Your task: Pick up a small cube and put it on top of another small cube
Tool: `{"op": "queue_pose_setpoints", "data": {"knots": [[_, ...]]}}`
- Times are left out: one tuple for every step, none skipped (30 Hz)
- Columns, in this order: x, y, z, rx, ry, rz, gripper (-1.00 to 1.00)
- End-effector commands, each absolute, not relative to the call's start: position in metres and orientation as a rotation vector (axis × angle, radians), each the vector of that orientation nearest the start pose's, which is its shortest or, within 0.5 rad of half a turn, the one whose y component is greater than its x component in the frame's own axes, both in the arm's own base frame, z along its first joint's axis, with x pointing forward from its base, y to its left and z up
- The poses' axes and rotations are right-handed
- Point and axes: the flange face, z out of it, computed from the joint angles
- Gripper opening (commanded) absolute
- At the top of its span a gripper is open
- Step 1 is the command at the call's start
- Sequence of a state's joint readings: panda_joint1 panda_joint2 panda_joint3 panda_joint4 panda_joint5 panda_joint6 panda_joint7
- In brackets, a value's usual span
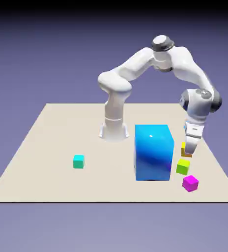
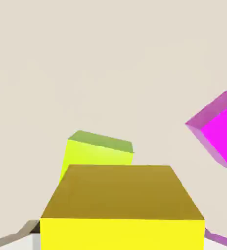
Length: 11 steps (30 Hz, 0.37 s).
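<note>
My gripper (image 1: 187, 153) is shut on the small yellow cube (image 1: 184, 149), which hangs just above the table at the exterior view's right, beside the big blue cube. In the hand view the yellow cube (image 2: 121, 205) fills the bottom middle between my fingers, which show in the bottom corners. The lime-green cube (image 1: 183, 167) sits on the table just in front of and below the held cube, apart from it. In the hand view the lime-green cube (image 2: 98, 151) shows just beyond the yellow one's top edge.
A big blue cube (image 1: 154, 151) stands close to the left of my gripper in the exterior view. A magenta small cube (image 1: 190, 183) lies near the table's front edge; the magenta cube (image 2: 220, 129) shows at the hand view's right. A teal small cube (image 1: 78, 161) sits far left.
</note>
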State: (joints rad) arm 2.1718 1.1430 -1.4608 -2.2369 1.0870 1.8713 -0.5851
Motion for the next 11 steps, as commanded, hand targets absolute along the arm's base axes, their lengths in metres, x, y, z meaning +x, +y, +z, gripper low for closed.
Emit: {"op": "queue_pose_setpoints", "data": {"knots": [[0.347,0.365,0.246,-3.114,-1.102,0.132,-1.00],[0.345,0.368,0.248,-3.109,-1.109,0.127,-1.00],[0.345,0.368,0.248,-3.109,-1.109,0.127,-1.00],[0.345,0.367,0.231,-3.108,-1.111,0.126,-1.00],[0.345,0.365,0.214,-3.107,-1.112,0.126,-1.00],[0.344,0.363,0.198,-3.108,-1.112,0.126,-1.00],[0.344,0.360,0.181,-3.109,-1.109,0.127,-1.00],[0.344,0.359,0.178,-3.109,-1.109,0.127,-1.00],[0.344,0.359,0.178,-3.109,-1.109,0.127,1.00],[0.344,0.359,0.178,-3.109,-1.109,0.127,1.00],[0.344,0.362,0.195,-3.108,-1.111,0.126,1.00]]}}
